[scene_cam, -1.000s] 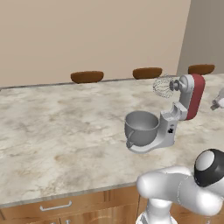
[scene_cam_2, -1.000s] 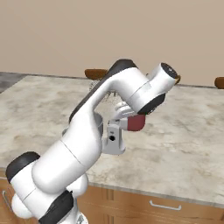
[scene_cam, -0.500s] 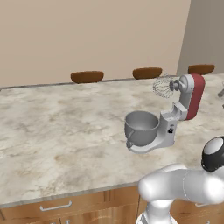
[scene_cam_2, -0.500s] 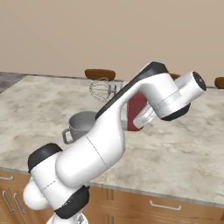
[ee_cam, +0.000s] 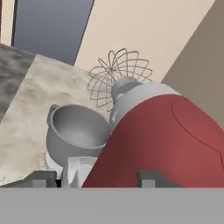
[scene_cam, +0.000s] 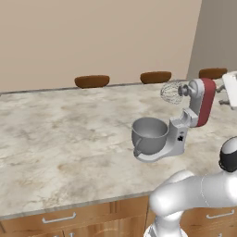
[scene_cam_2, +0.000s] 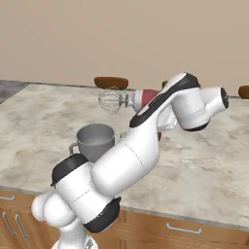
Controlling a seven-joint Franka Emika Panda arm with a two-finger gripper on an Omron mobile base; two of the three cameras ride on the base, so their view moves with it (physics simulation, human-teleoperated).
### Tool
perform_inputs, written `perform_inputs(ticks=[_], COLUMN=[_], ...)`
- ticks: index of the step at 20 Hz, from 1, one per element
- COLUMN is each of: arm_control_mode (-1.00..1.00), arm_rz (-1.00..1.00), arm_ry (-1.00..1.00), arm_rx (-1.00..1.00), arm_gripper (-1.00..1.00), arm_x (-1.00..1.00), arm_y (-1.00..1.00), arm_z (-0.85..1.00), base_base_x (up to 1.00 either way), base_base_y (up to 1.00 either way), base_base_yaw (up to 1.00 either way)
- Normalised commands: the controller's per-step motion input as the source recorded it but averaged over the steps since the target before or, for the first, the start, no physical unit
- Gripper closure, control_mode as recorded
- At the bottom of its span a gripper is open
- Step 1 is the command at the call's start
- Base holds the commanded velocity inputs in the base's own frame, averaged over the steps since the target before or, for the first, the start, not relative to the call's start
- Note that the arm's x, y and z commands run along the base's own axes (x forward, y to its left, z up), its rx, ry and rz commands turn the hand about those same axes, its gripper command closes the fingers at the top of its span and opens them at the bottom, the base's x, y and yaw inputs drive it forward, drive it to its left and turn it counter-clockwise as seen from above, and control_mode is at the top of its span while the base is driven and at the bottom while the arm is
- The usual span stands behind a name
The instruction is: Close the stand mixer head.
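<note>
Your mixer head (scene_cam: 204, 101) is tilted up, whisk (scene_cam: 171, 92) at 12 o'clock over the bowl (scene_cam: 149, 134); closing remains. Hand (ee_cam: 94, 178) spread, empty.

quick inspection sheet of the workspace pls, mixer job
Surface: beige marbled stone counter over wooden drawers with metal handles.
Job's things: dark red rounded stand mixer head tilted up and back, open; wire whisk raised clear above the grey metal bowl on the silver-grey base.
Clutter: nothing seen.
Grippers: gripper close behind the red head, two dark fingertips apart; contact cannot be told.
Cables: nothing seen.
Surroundings: beige wall; brown stool seats beyond the counter's far edge.
</note>
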Motion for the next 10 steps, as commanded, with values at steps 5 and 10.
perform_inputs(ticks=[5,10], arm_control_mode=[-1.00,-1.00], arm_rz=[0.37,0.51], arm_ry=[-0.03,0.03], arm_rx=[0.04,0.00], arm_gripper=[-1.00,-1.00], arm_x=[0.99,0.77], arm_y=[0.73,1.00], arm_z=[-0.03,-0.38], base_base_x=[0.00,0.00], base_base_y=[0.00,0.00], base_base_yaw=[0.00,0.00])
